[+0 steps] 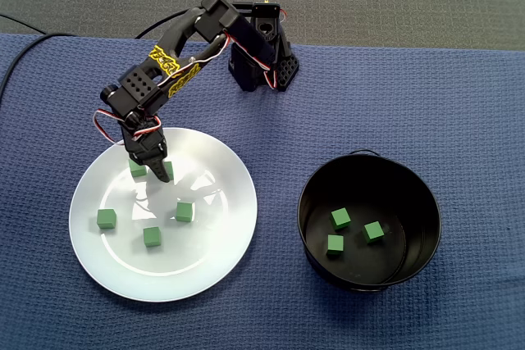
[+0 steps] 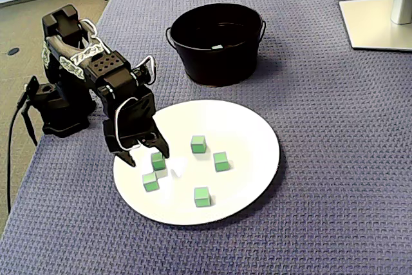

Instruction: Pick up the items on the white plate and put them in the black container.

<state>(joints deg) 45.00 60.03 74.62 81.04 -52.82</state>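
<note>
White plate (image 2: 251,133) sits nearest me in a fixed view, 5 green cubes (image 2: 202,196) not yet moved; gripper (image 2: 147,156) is low over its left rim, fingers spread, pinching nothing, target cube (image 2: 158,160) by the right fingertip, so I judge a grab is lined up; farthest, black container (image 2: 215,69) holds 3 dropped cubes (image 1: 340,219).

Cubes partly hidden
The gripper (image 1: 155,173) covered part of two green cubes (image 1: 136,169); the wall of the black container (image 2: 215,69) hid most of its contents.
</note>
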